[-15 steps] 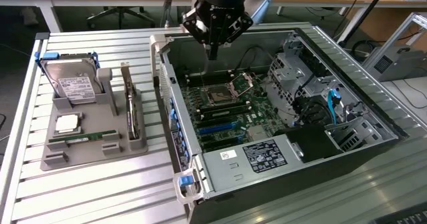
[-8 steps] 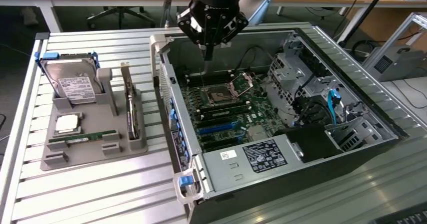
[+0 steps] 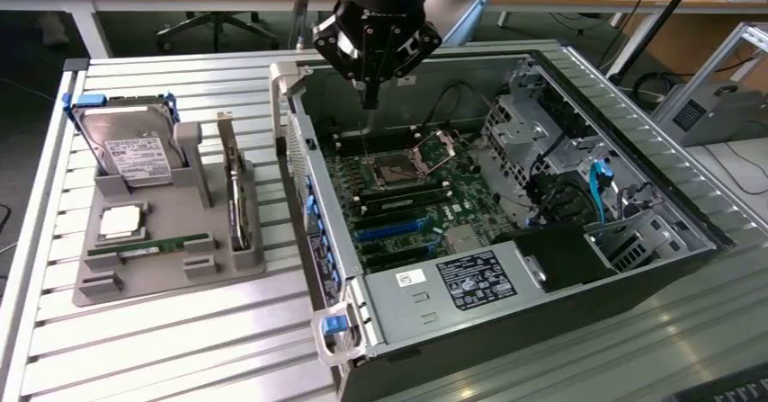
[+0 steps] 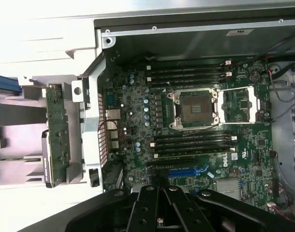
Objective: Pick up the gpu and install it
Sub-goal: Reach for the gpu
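Open case (image 3: 291,123) lying on slatted table (image 3: 156,348), motherboard (image 3: 415,215) inside, socket (image 3: 394,172) unlatched. At the exterior view's left, beside case: grey holder (image 3: 168,281) with hard drive (image 3: 135,155) propped, RAM stick (image 3: 150,245) flat.

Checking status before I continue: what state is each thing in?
Green GPU card with black cooler: on edge in the grey holder, untouched.
Black gripper: shut, empty, above the motherboard.
Grey computer case: side open.
Silver CPU socket: lid open, empty.
Silver hard drive with white label: propped in holder.
Narrow green RAM stick: flat in holder.
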Available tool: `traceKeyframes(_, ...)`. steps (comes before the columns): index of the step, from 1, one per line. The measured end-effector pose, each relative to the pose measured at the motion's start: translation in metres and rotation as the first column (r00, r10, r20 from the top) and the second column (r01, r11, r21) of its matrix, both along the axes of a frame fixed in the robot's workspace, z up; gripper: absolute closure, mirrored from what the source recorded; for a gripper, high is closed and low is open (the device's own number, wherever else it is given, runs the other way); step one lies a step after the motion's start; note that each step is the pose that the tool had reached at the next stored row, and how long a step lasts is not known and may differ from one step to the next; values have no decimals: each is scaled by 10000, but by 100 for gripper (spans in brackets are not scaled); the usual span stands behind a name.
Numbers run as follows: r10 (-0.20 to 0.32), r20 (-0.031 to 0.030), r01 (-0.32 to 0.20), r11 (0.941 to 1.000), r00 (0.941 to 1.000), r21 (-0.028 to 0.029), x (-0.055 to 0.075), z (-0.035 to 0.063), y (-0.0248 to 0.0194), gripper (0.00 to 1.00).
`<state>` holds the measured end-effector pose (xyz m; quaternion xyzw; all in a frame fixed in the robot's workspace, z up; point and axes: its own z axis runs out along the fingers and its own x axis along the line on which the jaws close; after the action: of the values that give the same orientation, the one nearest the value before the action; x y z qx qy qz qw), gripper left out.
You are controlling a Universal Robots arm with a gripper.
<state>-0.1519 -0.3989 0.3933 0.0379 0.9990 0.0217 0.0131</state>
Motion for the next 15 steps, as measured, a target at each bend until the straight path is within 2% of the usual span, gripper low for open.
traceKeyframes(15,0,0,0,10000,10000,0,-114,0,0,89)
